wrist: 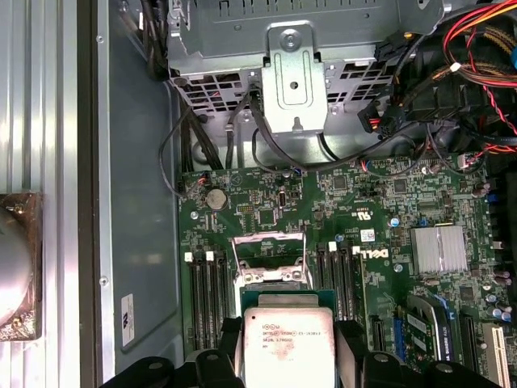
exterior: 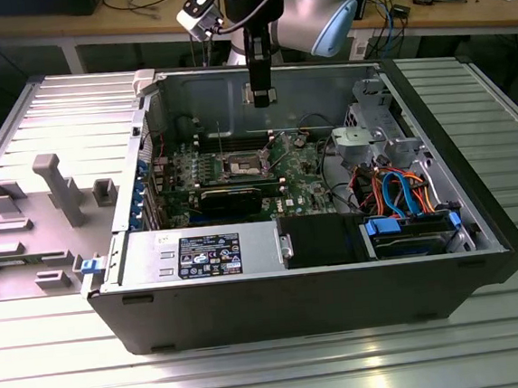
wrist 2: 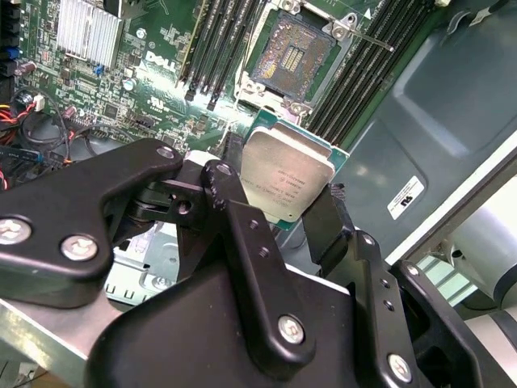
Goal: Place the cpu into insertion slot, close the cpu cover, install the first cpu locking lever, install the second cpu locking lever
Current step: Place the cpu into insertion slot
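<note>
On the exterior view's left we have a grey fixture tray (exterior: 35, 223) on the ribbed metal table (exterior: 274, 365), just beside the open computer case (exterior: 313, 289). Inside the case the green motherboard (exterior: 230, 174) lies flat, with the insertion slot (exterior: 245, 166) near its middle. The gripper (exterior: 261, 92) hangs over the board, above the slot and well apart from it. Toward the exterior view's right we see a metal drive cage (exterior: 372, 139), then blue and orange cables (exterior: 399, 191).

In the second wrist view the black fingers (wrist 2: 222, 184) are closed in on the cpu (wrist 2: 287, 182), one on each of two opposite edges, gripping it with its silver top facing the camera. The chip is in the air, clear of the board. The slot is empty, with a bare dark centre and a silvery rim, and long black memory slots (wrist 2: 214, 48) run on both sides of it.

In the first wrist view the cpu cover (wrist: 271, 238) stands raised off the slot, and we see green board through its window.
</note>
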Robot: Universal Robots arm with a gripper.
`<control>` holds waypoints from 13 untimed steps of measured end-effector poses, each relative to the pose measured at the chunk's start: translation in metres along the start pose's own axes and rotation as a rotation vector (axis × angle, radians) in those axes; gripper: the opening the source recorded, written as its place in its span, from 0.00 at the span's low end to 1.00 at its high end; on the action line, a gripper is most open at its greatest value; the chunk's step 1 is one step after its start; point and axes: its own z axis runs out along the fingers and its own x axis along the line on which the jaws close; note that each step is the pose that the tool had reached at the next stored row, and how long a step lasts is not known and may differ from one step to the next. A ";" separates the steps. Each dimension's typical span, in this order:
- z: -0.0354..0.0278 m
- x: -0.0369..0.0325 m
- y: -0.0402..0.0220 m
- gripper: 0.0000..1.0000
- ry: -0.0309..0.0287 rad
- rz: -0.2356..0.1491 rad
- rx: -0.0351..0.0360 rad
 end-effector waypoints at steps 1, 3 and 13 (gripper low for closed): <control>0.0000 0.0000 0.0000 0.54 0.0000 0.000 0.0000; 0.0006 0.0000 0.0000 0.54 0.0003 0.000 -0.0001; 0.0074 -0.0002 -0.0014 0.54 0.0000 0.000 0.0007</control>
